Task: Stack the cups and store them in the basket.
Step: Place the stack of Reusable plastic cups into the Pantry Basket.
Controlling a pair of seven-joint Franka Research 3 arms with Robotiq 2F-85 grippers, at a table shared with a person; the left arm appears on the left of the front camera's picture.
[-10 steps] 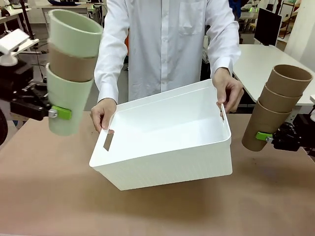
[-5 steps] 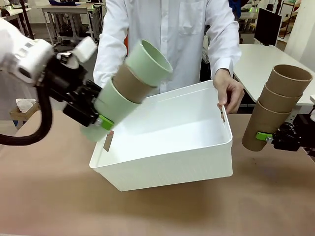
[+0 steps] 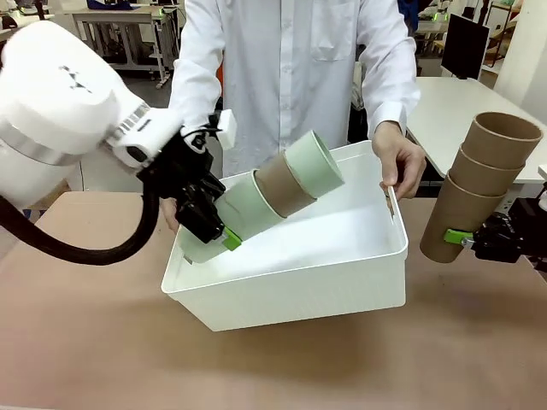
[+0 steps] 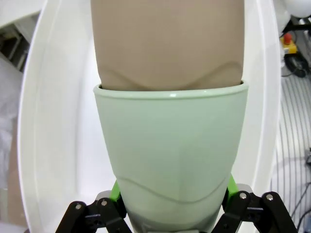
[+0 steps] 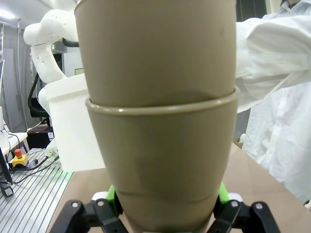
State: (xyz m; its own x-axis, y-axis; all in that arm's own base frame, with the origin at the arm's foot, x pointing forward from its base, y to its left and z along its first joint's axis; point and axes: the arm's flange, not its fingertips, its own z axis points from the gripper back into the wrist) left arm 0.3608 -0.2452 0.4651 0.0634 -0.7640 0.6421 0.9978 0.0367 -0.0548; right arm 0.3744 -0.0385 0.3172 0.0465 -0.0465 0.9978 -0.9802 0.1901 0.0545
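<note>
My left gripper (image 3: 224,237) is shut on the bottom mint cup (image 3: 229,212) of a stack of three cups, mint, tan (image 3: 280,184), mint (image 3: 313,165). The stack lies tilted over the left half of the white basket (image 3: 291,290), its mouth pointing to the far right. In the left wrist view the mint cup (image 4: 171,150) sits between my green pads with the tan cup (image 4: 167,41) nested in it and the basket wall (image 4: 31,145) around. My right gripper (image 3: 466,238) is shut on a stack of three tan cups (image 3: 479,188), held right of the basket; the same stack (image 5: 160,121) fills the right wrist view.
A person in a white shirt stands at the far side, one hand (image 3: 400,164) on the basket's right rim, the other behind my left arm. The brown table (image 3: 85,342) has free room in front of the basket. A white table (image 3: 453,107) stands behind on the right.
My left arm swung the mint-tan-mint stack from the far left across and down over the basket, tipping it from upright to nearly lying. The right arm and its tan stack stayed still.
</note>
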